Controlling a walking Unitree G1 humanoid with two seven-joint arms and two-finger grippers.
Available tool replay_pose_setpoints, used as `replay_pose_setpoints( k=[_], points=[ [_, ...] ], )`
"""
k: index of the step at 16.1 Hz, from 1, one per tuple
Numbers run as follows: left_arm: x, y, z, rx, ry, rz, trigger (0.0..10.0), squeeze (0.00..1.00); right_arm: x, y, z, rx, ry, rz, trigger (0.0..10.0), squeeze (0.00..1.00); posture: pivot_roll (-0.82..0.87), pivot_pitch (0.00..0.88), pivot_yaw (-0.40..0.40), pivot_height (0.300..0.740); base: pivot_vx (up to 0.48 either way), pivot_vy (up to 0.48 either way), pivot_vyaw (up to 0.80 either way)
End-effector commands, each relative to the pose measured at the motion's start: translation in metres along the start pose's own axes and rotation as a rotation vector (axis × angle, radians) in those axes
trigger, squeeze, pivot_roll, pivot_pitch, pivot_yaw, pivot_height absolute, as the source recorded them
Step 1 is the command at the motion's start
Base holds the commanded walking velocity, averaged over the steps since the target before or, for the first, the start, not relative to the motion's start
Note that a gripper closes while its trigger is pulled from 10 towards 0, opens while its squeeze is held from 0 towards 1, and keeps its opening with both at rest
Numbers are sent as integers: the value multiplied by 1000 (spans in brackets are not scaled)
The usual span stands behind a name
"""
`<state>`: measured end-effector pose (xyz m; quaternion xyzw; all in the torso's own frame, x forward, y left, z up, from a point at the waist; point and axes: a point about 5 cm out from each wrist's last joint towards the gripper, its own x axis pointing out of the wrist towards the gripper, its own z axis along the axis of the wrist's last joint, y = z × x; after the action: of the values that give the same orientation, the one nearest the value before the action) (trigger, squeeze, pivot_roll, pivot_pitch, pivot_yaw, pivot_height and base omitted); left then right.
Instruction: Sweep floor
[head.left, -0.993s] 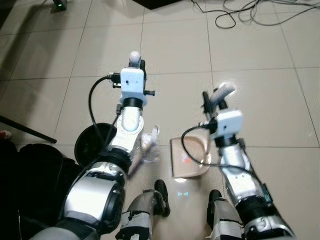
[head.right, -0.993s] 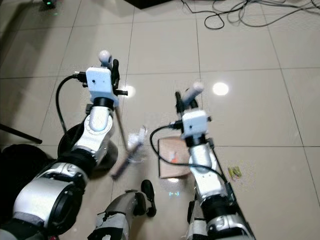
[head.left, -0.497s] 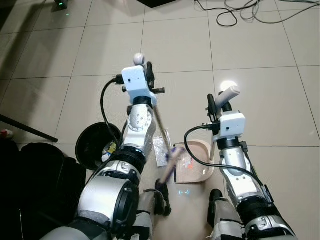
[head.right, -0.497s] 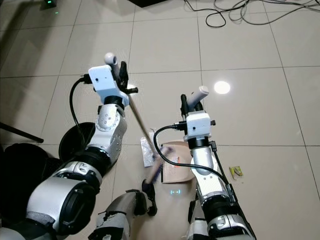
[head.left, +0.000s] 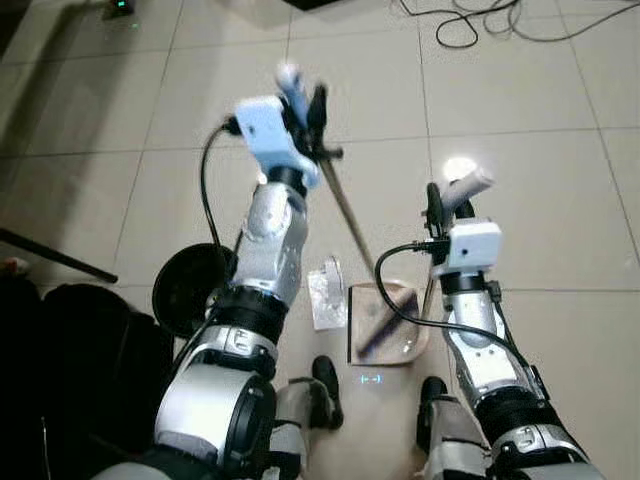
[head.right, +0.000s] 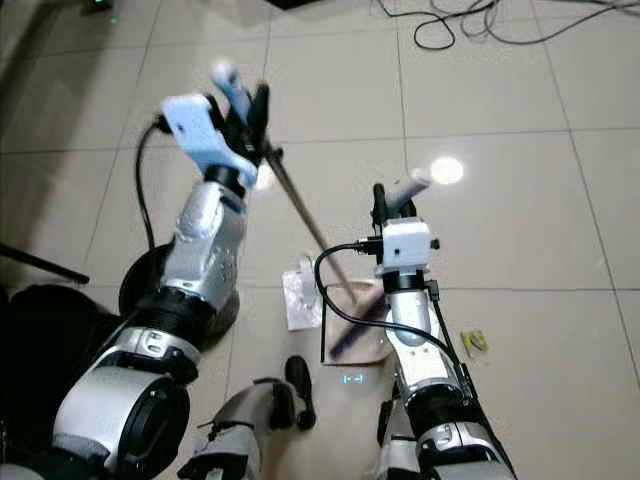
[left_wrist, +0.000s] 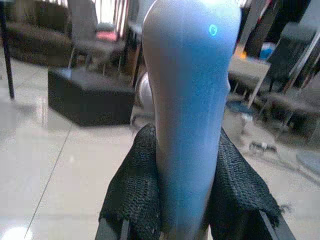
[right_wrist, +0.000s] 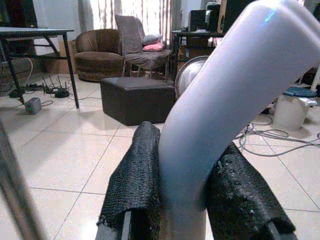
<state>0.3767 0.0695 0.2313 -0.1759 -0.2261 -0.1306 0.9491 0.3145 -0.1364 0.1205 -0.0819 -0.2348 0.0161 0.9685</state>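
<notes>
gripping one broom handle in left hand; right hand clamped on one dustpan handle.

Compared with the earlier pictures, the left gripper is now raised higher and carried further forward, so the broom handle held in it is tilted more steeply. The brush end of the broom is now moved to the right and is laid over the dustpan, whereas before it was seen left of the dustpan, near the transparent plastic wrapper. The wrapper is now uncovered on the floor, just beside the left edge of the dustpan. The right gripper is shifted only slightly, with the dustpan handle leaned a little more to the right.
</notes>
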Motion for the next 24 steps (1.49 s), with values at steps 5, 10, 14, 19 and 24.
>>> replay_pose_setpoints(
  k=[5, 10, 14, 19, 24],
  points=[
    [28, 17, 60, 43, -160, -67, 10000, 0, -16, 6, -15, 2, 79, 15, 10000, 0, 114, 352, 196, 740, 0, 0, 0],
    [-1, 44, 4, 290, 37, -58, 10000, 0, -16, 10, -13, 20, 65, 21, 10000, 0, 72, 355, 199, 740, 0, 0, 0],
    [-23, 17, -41, 193, 159, -77, 10000, 0, -20, 6, -11, 15, 49, 28, 10000, 0, 52, 343, 200, 740, 0, 0, 0],
    [-30, -15, -52, 66, 151, -166, 10000, 0, -27, 4, -13, 7, 59, 38, 10000, 0, 52, 319, 193, 740, 0, 0, 0],
    [-26, -5, -35, 130, 104, -252, 10000, 0, -18, -3, -12, 9, 57, 2, 10000, 0, 39, 272, 169, 740, 0, 0, 0]
  ],
)
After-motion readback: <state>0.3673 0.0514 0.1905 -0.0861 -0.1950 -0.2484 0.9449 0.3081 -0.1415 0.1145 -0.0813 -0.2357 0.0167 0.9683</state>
